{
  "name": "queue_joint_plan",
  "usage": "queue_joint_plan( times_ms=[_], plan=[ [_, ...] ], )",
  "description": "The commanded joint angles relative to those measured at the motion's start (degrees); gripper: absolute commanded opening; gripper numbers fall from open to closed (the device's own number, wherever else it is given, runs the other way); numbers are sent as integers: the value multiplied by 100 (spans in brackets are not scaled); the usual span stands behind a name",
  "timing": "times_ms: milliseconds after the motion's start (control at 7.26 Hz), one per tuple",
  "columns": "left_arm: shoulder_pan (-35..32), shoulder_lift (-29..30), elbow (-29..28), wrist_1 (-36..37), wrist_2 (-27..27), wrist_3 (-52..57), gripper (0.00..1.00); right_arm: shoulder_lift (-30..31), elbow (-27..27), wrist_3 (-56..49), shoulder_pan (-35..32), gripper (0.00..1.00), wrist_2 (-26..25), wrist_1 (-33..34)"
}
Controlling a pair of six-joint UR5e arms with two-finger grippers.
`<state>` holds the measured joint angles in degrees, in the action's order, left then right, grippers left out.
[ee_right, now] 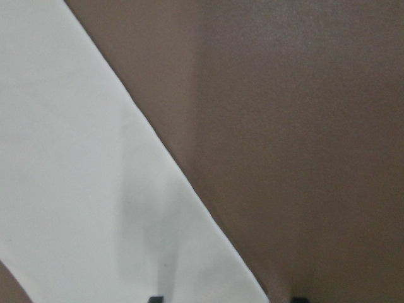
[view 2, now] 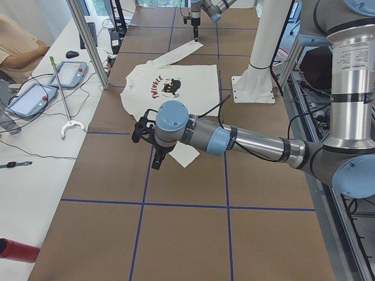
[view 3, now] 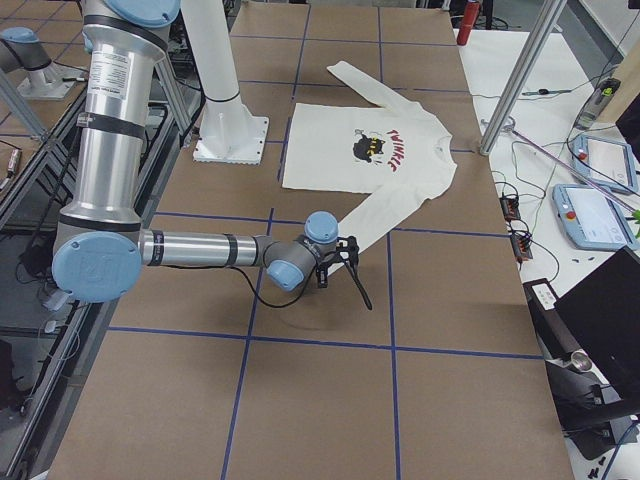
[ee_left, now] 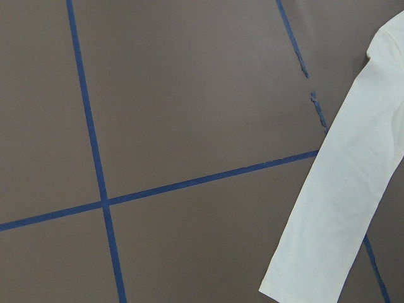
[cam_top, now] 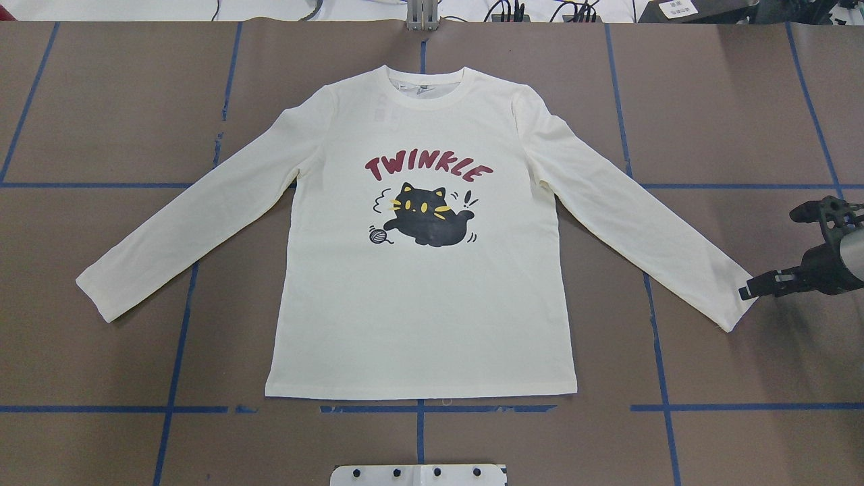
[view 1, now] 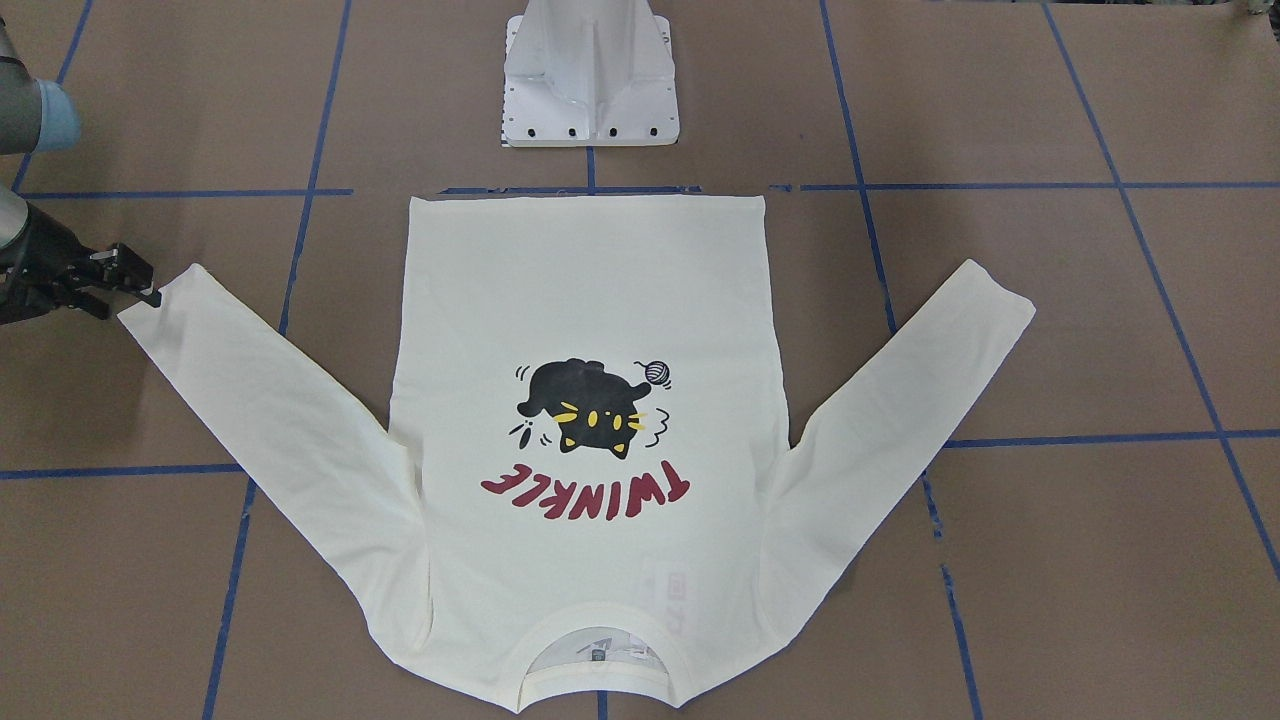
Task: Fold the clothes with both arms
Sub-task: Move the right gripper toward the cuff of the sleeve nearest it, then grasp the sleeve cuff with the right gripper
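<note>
Brown paper desk (cam_top: 101, 351) with a blue tape grid. T-shirt (cam_top: 418, 304) lies flat mid-desk, print (cam_top: 425, 216) up, collar on the far side from the robot, both sleeves angled out, no visible creases.

Right arm's fingers (cam_top: 752, 290) sit low at the right cuff (cam_top: 725, 304). They're spread, and the wrist view has the sleeve's edge between the tips. Left arm's fingers (view 2: 156, 159) hang above the desk beside the left cuff (cam_top: 101, 297); can't tell whether they're spread or together.

Likely risks:
- Right fingers are at the very edge of the cuff, so closing may catch one layer or nothing.
- Thin knit on smooth paper: pulling the sleeve could drag the body and skew the hem.
- Arms are at different heights. If the right lifts before the left has a hold, the fold probably comes out lopsided.
</note>
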<state>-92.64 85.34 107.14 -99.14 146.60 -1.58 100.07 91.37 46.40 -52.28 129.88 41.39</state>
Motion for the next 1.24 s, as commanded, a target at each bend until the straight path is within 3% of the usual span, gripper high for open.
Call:
queue_joint_plan(
  times_ms=[0, 413, 551, 689, 827, 964, 1102],
  plan=[
    [0, -9, -9, 0, 9, 0, 100, 4, -23, -8, 7, 3, 2, 1],
    [0, -18, -62, 0, 9, 9, 100, -93, 38, -79, -2, 0, 46, -8],
    [0, -18, -62, 0, 9, 9, 100, -93, 239, -70, -10, 0, 63, -8],
    [0, -18, -62, 0, 9, 9, 100, -189, 841, 35, -106, 0, 246, 140],
    [0, -18, -62, 0, 9, 9, 100, -929, 1212, 593, -429, 0, 901, 968],
    [0, -18, -53, 0, 9, 9, 100, -1885, 1260, 1120, -467, 0, 985, 1716],
    [0, -9, -36, 0, 17, 0, 100, -2878, 1156, 1769, -206, 0, 734, 2367]
  ],
)
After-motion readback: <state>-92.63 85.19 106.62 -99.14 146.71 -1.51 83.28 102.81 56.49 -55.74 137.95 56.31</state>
